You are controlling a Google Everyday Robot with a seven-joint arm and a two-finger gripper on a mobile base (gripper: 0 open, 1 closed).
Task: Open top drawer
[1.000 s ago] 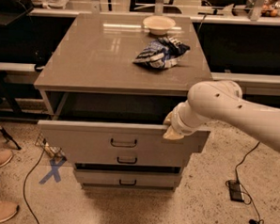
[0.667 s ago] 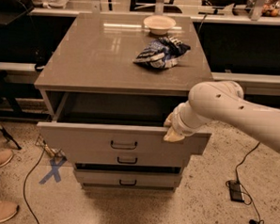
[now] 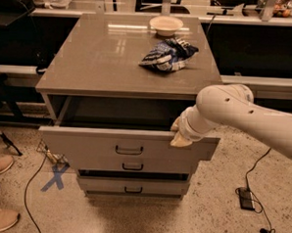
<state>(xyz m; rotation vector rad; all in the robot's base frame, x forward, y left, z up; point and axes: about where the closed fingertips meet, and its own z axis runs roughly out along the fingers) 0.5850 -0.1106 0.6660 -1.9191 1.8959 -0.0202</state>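
Observation:
The top drawer (image 3: 86,142) of the grey-taupe cabinet stands pulled out, its wide front carrying a small black bar handle (image 3: 129,150) at centre. Its dark interior (image 3: 121,112) shows behind the front. My gripper (image 3: 180,135), at the end of the white arm (image 3: 244,116) that comes in from the right, sits at the top edge of the drawer front, right of the handle. Two narrower drawers (image 3: 132,186) with like black handles sit below, shut or nearly so.
On the cabinet top (image 3: 105,57) lie a blue-and-white crumpled bag (image 3: 168,55) and a pale bowl (image 3: 166,24). Cables (image 3: 253,168) and a black box (image 3: 245,198) lie on the floor at right. A blue tape cross (image 3: 55,176) and shoes (image 3: 0,189) are at left.
The drawer front has come slightly further out toward the camera, with the gripper staying at its top edge.

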